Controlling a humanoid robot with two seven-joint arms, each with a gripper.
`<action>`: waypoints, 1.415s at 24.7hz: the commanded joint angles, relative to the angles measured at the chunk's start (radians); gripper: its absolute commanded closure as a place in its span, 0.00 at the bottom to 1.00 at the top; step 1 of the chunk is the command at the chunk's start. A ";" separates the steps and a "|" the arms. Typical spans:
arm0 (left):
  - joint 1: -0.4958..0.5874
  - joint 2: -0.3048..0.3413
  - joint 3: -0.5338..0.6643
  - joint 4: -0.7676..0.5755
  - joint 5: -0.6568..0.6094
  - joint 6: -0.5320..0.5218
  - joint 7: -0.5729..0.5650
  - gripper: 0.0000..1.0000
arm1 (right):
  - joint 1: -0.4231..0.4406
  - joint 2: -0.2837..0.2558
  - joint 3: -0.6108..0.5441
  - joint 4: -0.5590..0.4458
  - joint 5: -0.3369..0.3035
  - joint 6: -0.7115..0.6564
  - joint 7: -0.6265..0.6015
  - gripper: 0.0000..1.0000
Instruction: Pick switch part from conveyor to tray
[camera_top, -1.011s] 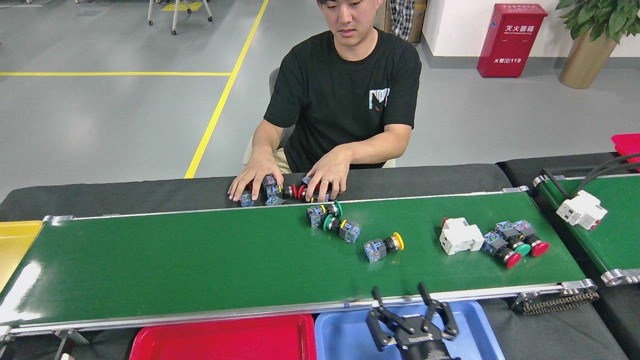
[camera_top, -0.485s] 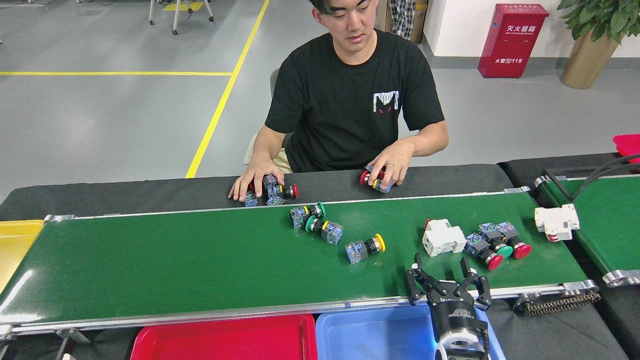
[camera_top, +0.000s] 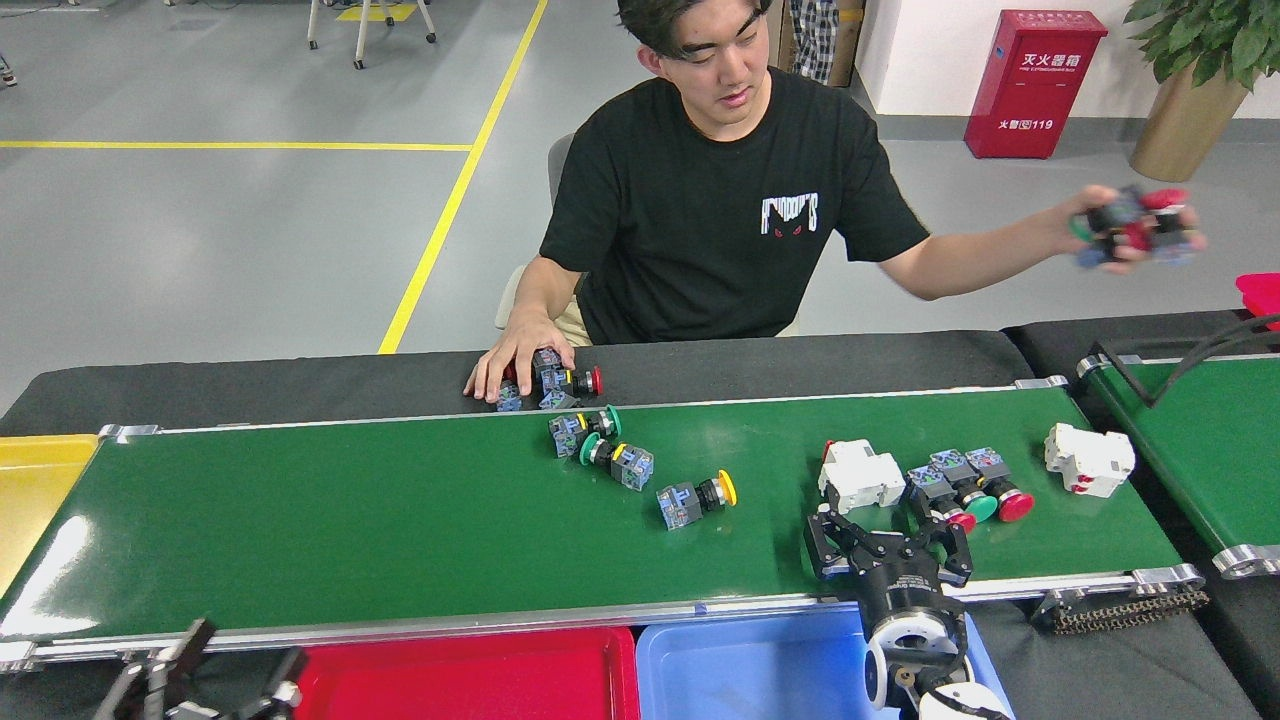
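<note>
The conveyor (camera_top: 400, 520) carries several switch parts. A white block-shaped one (camera_top: 860, 477) lies right of centre, with a cluster of red and green push-button parts (camera_top: 965, 485) beside it and another white part (camera_top: 1088, 460) at the far right end. A yellow-capped part (camera_top: 697, 497) and two green-capped ones (camera_top: 600, 447) lie mid-belt. My right gripper (camera_top: 885, 530) hovers open over the belt's near edge, just in front of the white block and the cluster, holding nothing. My left gripper (camera_top: 225, 660) shows at the bottom left, fingers spread. A blue tray (camera_top: 740, 665) and a red tray (camera_top: 470, 680) sit below the belt.
A person sits behind the belt, one hand (camera_top: 515, 362) on a pile of parts on the black table, the other hand (camera_top: 1130, 225) raised to the right holding several parts. A yellow tray (camera_top: 30, 490) lies at the left end and a second green belt (camera_top: 1210, 450) at the right.
My right gripper moved from over the blue tray to over the belt, sinking slightly. Parts drifted left; a white part crossed from the second belt. The person's hand swung right with parts. My left gripper came into view.
</note>
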 joint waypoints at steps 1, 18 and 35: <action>-0.063 -0.027 -0.091 -0.007 -0.088 0.087 -0.040 0.00 | -0.041 0.017 0.010 0.022 0.005 -0.005 -0.001 0.11; -0.473 -0.108 -0.226 0.504 -0.151 0.354 -0.119 0.00 | 0.255 -0.142 -0.043 -0.387 -0.181 -0.874 0.004 0.87; -0.577 -0.070 -0.200 0.688 -0.153 0.491 -0.090 0.00 | 0.319 -0.034 -0.105 -0.387 -0.041 -0.258 -0.012 0.01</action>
